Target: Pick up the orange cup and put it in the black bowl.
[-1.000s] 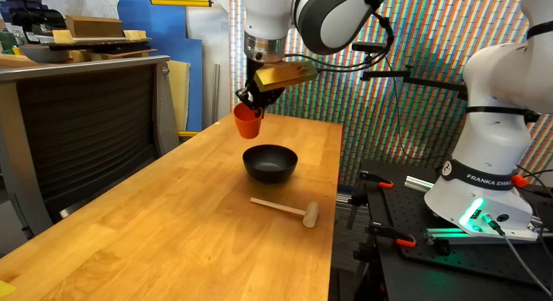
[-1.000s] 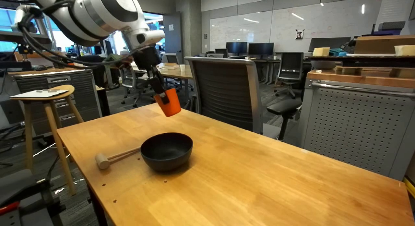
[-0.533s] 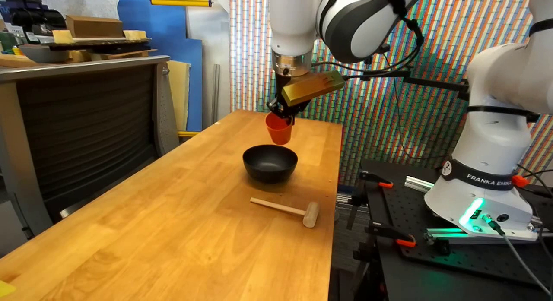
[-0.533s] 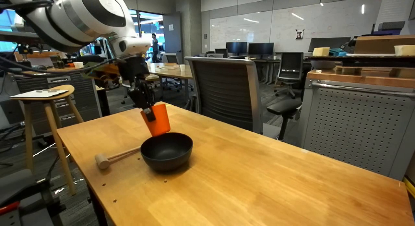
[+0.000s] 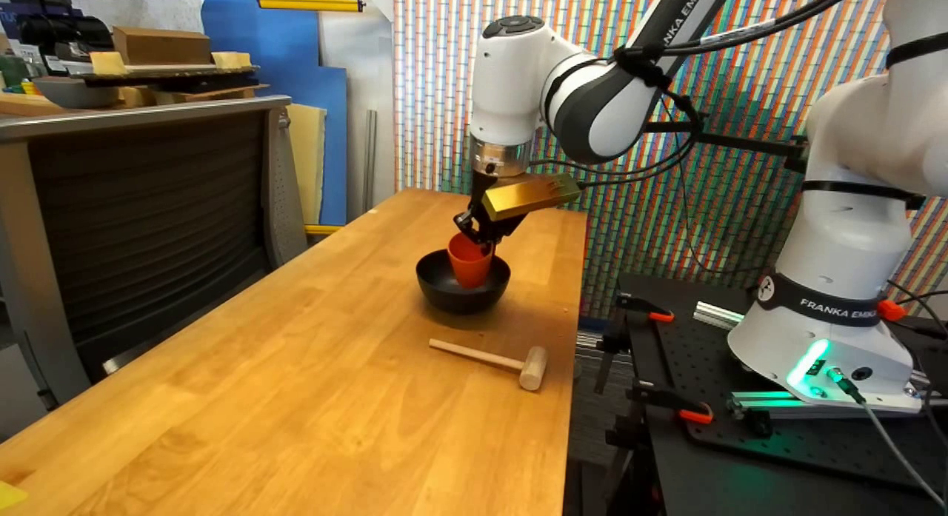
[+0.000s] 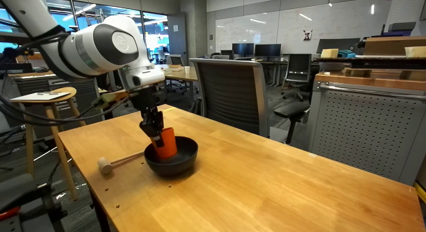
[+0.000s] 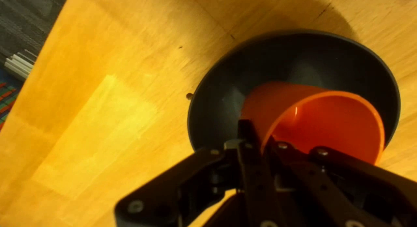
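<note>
On the surface (image 5: 296, 397), the black bowl (image 5: 461, 300) stands nearer to the robot-side edge than to the opposite one, and the orange cup (image 6: 169, 144) is tilted inside it, its wall clamped between the jaws. I think it is better to straighten and lower the cup until its base sits, then to part the jaws slowly

**The cup (image 5: 470, 266) down in the bowl (image 5: 455, 301)**

The bowl stands on the table (image 5: 333, 397) and holds the cup's lower part. The gripper (image 6: 159, 138) straddles the cup's wall, partly inside it, partly outside. In an exterior view, the mallet (image 5: 485, 356) lies on the table before the bowl. In an exterior view, a chair (image 6: 229, 95) stands behind the table, a stool (image 6: 68, 92) left of it.
</note>
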Tool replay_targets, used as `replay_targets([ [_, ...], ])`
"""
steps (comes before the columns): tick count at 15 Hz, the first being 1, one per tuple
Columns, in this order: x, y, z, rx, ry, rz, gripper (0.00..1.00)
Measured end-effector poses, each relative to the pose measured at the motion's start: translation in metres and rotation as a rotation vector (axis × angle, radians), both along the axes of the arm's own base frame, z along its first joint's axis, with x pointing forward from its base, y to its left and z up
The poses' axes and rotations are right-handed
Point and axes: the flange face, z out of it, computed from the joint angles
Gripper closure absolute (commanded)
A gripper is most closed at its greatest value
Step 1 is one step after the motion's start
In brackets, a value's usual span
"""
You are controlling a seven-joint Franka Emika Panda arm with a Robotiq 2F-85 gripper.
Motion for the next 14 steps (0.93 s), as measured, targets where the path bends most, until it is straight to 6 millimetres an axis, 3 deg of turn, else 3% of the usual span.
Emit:
replay_targets([
  [3,0.004,-0.006,-0.020,0.096,-0.007,-0.047,0.99],
  [4,0.005,-0.009,-0.025,0.127,-0.006,-0.067,0.70],
  [5,0.006,-0.012,-0.030,0.156,-0.004,-0.088,0.69],
  [8,0.007,-0.017,-0.034,0.203,0.007,-0.115,0.46],
  [11,0.009,-0.003,-0.018,0.128,-0.003,-0.003,0.24],
  [14,0.011,0.022,0.028,0.004,-0.054,0.127,0.02],
])
